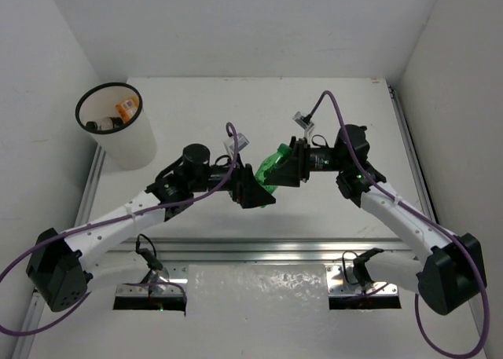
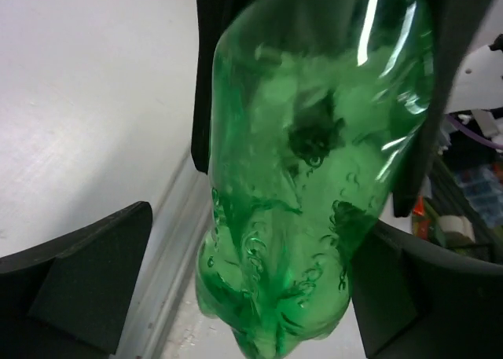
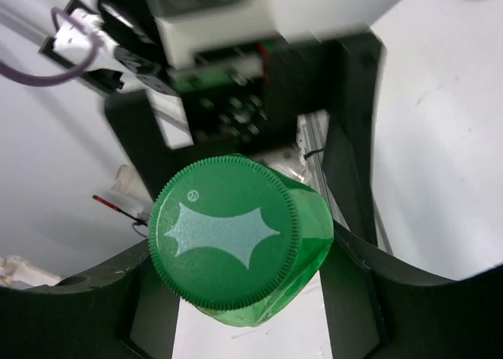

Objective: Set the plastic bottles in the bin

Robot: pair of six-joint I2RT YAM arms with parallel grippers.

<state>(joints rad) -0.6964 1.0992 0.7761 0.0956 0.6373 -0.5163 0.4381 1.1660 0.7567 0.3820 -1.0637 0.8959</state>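
**Green bottle held up between both claws**

So the green bottle [image 1: 271, 166] is held over the middle of the table [image 1: 330, 108], well apart from the white bin [image 1: 130, 143] in the far left corner. The right gripper [image 1: 284, 169] is clamped on its cap end, fingers pressing both sides. The left gripper [image 1: 261, 188] sits around the base with its jaws spread, one finger clear of the plastic. An orange bottle [image 1: 126, 106] already lies in the bin.
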